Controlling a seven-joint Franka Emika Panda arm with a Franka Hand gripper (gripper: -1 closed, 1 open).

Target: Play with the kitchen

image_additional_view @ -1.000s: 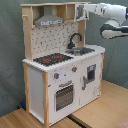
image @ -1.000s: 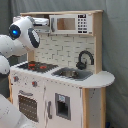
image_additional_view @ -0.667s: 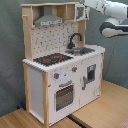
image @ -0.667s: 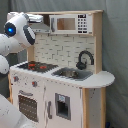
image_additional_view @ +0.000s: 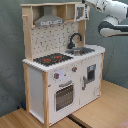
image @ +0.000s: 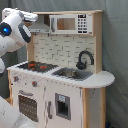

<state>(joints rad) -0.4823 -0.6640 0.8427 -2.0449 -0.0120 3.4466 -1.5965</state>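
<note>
The kitchen point(image: 65, 95) point(image_additional_view: 60, 80) stands upright, pale wood with white panels. Its black-red hob point(image: 37, 65) point(image_additional_view: 52, 59), black faucet point(image: 84, 59) point(image_additional_view: 75, 40), sink point(image: 72, 74) and oven door point(image: 27, 105) point(image_additional_view: 64, 96) all show. Up top sit the grey hood point(image: 40, 27) point(image_additional_view: 48, 20) and the small microwave point(image: 70, 23) point(image_additional_view: 80, 12). My gripper point(image: 31, 17) point(image_additional_view: 89, 4) hovers at top-shelf height in front of the kitchen. It overlaps the hood's corner in the first exterior view and is out of sight in the second exterior view. I see nothing in it.
A grey curtain point(image: 115, 50) hangs behind the kitchen. The kitchen rests on a wooden surface point(image_additional_view: 100, 112) with a seam running across it. More of my white arm point(image: 10, 117) fills the first exterior view's lower left corner, and a dark joint point(image_additional_view: 112, 27) hangs at the second exterior view's right.
My arm's blue-lit joint has slid toward the first exterior view's left edge. The hand end stays near the kitchen's top. Nothing on the kitchen has moved.
</note>
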